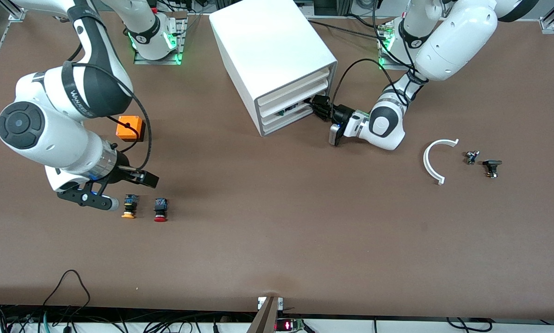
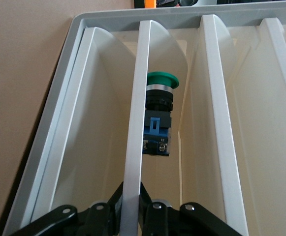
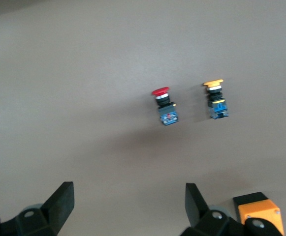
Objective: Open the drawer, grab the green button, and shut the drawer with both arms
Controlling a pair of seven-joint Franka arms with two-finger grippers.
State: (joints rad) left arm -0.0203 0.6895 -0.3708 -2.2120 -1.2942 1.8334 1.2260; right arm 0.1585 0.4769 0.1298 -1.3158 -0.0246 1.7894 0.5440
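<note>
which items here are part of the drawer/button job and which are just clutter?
Job:
- drawer
- green button inside it
- left gripper at the drawer
- right gripper, open over the table

Clutter:
- yellow button
- red button
- orange box
- white curved piece
- two small dark parts

Bystander items on the brown desk (image 1: 277, 240)

At left of centre in the front view you see an orange box (image 1: 130, 128); lower left, a yellow-capped button (image 1: 129, 206) lies just beside a red-capped button (image 1: 160, 209), apart, caps toward the frame's bottom. At right of centre, you have a white curved strip (image 1: 433, 160), then a small grey part (image 1: 471, 157) and a small black part (image 1: 492, 167) near it.
</note>
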